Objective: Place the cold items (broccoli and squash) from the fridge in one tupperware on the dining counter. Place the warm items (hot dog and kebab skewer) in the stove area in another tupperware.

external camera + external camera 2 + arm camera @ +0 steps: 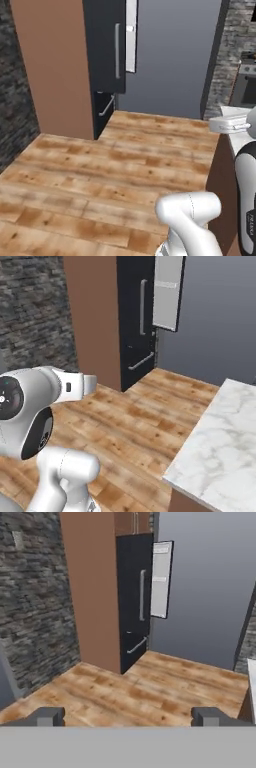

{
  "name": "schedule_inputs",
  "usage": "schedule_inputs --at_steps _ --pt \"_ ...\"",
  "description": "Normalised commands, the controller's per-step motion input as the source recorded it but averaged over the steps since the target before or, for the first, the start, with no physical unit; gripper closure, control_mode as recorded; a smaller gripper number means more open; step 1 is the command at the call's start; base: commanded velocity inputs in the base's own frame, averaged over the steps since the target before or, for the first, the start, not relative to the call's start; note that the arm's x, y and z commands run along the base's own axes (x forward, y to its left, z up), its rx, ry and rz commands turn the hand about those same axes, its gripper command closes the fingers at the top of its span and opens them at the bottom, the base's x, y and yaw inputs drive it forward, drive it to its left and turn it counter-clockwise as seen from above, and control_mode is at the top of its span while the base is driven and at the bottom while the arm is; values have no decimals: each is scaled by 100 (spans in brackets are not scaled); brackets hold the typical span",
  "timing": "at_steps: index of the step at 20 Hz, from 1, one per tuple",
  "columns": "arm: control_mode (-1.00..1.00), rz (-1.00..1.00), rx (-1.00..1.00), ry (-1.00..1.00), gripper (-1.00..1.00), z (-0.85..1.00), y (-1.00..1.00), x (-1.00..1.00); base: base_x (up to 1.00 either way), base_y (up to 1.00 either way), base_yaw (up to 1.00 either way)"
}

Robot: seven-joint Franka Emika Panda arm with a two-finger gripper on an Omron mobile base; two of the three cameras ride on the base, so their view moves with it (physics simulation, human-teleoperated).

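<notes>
The fridge (pixel 134 597) is a tall black cabinet with grey bar handles, standing across the wooden floor beside a brown panel. One of its doors (pixel 161 578) stands ajar and shows a pale inner face; it also shows in the left base view (pixel 131 35) and the right base view (pixel 167 291). My gripper (pixel 129 717) is open with nothing between its fingertips (pixel 47 716), well short of the fridge. The stove area (pixel 245 80) shows at the far right. Broccoli, squash, hot dog, kebab skewer and both tupperware are out of view.
A white marble counter top (pixel 220 436) on a brown base lies close on my right; I cannot tell whether it is the dining counter. A dark stone wall (pixel 35 602) runs on the left. Open wooden floor (pixel 125 160) stretches up to the fridge.
</notes>
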Motion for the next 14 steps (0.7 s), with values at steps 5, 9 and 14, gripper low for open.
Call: schedule_inputs --at_steps 5,9,14 --pt "100 0 0 0 -100 0 0 0 100 7 -21" --pt "100 0 0 0 -100 0 0 0 100 0 -1" --pt "100 0 0 0 -100 0 0 0 100 -2 4"
